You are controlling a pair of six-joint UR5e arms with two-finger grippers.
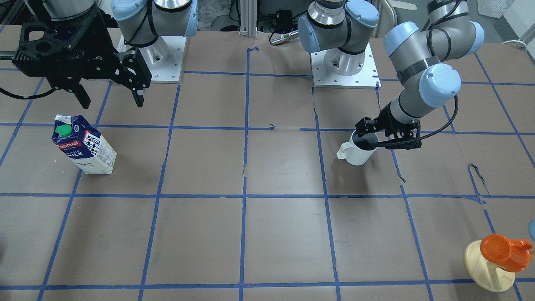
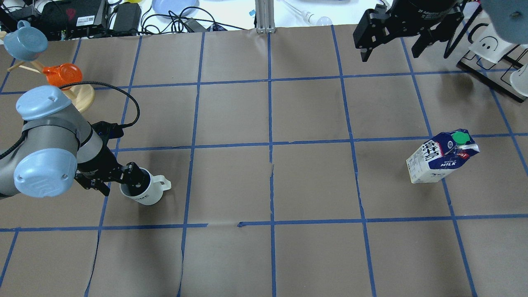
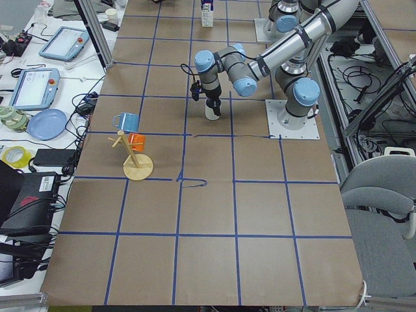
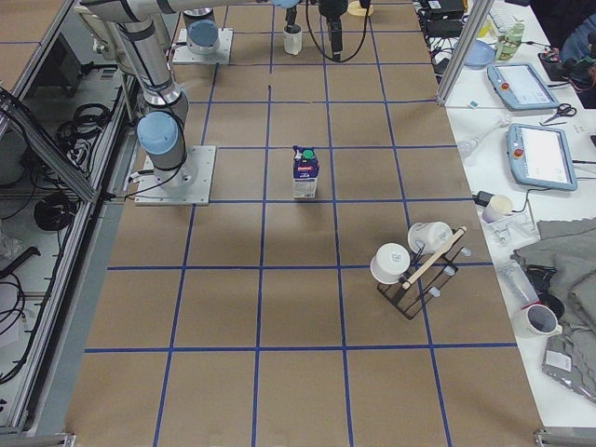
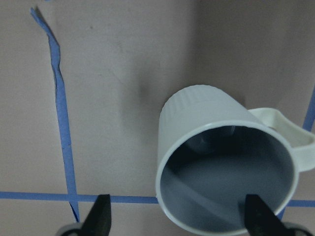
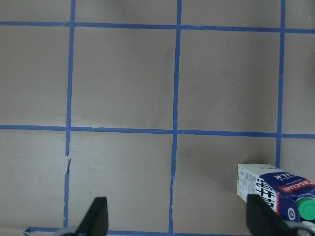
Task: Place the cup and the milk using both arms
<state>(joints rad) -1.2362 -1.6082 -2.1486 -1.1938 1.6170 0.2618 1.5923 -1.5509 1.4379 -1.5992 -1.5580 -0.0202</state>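
Observation:
The white cup [image 1: 357, 151] stands upright on the brown table, handle away from the arm; it also shows in the overhead view [image 2: 145, 190]. My left gripper [image 1: 378, 136] is open at its rim. In the left wrist view [image 5: 179, 219] one finger hangs over the cup's grey inside [image 5: 221, 167] and the other is outside its wall. The milk [image 1: 83, 144] stands upright on the other side, also seen overhead [image 2: 443, 161] and at the lower right of the right wrist view [image 6: 278, 189]. My right gripper [image 1: 112, 99] is open and empty, high above the table, apart from the carton.
A wooden mug tree [image 2: 80, 97] with an orange cup [image 1: 501, 251] and a blue cup [image 2: 24, 39] stands beyond the left arm. A black rack with white cups [image 4: 414, 261] stands beyond the milk. The arm bases [image 1: 345, 67] are at the robot's edge.

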